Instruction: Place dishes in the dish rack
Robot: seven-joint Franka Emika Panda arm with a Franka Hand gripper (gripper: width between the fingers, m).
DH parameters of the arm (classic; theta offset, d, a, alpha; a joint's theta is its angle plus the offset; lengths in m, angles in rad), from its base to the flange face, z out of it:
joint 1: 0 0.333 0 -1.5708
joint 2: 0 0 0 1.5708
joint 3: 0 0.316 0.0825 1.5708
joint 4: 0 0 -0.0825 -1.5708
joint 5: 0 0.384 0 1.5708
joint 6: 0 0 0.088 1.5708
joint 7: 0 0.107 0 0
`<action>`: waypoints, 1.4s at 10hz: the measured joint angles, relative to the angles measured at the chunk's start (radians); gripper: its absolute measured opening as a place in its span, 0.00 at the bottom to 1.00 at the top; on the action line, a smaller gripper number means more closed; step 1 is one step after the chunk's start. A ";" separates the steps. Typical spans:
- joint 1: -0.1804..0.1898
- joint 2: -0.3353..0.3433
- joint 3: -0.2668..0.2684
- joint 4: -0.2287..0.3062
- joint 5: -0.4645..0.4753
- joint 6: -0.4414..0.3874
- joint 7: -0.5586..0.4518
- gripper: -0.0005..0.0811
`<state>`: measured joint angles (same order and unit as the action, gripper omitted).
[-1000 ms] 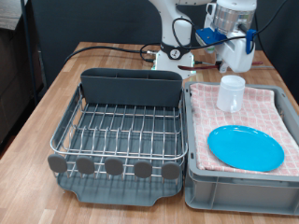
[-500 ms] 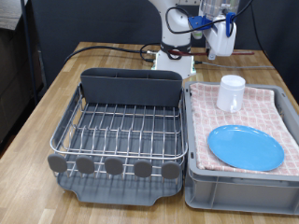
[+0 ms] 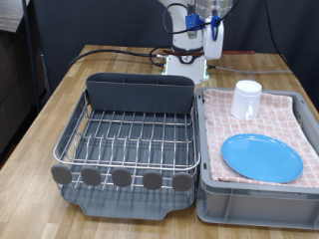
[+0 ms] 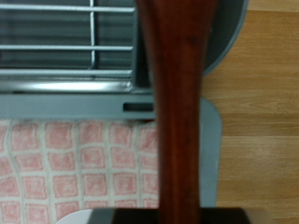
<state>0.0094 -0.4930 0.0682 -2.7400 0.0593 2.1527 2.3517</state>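
My gripper (image 3: 212, 30) is high at the exterior view's top, above the table's far end and behind the gap between rack and bin. In the wrist view the reddish-brown wooden spoon (image 4: 177, 103) fills the middle of the picture, close to the camera and carried in the gripper; the dark fingers show at the bottom edge. The dish rack (image 3: 125, 139), silver wire in a dark grey tray with its tall caddy (image 3: 138, 95), stands empty at the left. The blue plate (image 3: 261, 156) and the white mug (image 3: 246, 99) lie in the bin at the right.
The grey bin (image 3: 254, 204) lined with pink checkered cloth (image 4: 65, 168) stands right beside the rack. The robot base (image 3: 186, 62) and cables sit at the table's far end. Bare wooden table (image 3: 60, 100) lies left of the rack.
The gripper has risen and moved towards the exterior view's left, from above the bin's far corner to behind the gap between rack and bin. Plate and mug have not moved.
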 joint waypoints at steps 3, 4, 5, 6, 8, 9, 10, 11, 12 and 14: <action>-0.002 -0.065 -0.083 -0.055 -0.006 0.004 -0.078 0.10; -0.002 -0.070 -0.104 -0.058 -0.006 0.004 -0.105 0.10; -0.002 -0.070 -0.122 -0.059 -0.006 0.009 -0.126 0.10; -0.002 -0.069 -0.135 -0.060 -0.006 0.016 -0.136 0.10; -0.002 -0.062 -0.154 -0.069 -0.004 0.040 -0.146 0.10; -0.002 -0.054 -0.163 -0.075 -0.004 0.055 -0.146 0.10; -0.002 -0.045 -0.171 -0.082 -0.004 0.074 -0.147 0.10; -0.002 -0.033 -0.183 -0.090 -0.003 0.096 -0.156 0.10; -0.002 -0.020 -0.197 -0.096 0.002 0.111 -0.175 0.10; 0.011 0.004 -0.253 -0.103 0.056 0.136 -0.264 0.10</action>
<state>0.0203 -0.4886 -0.1848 -2.8431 0.1152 2.2891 2.0875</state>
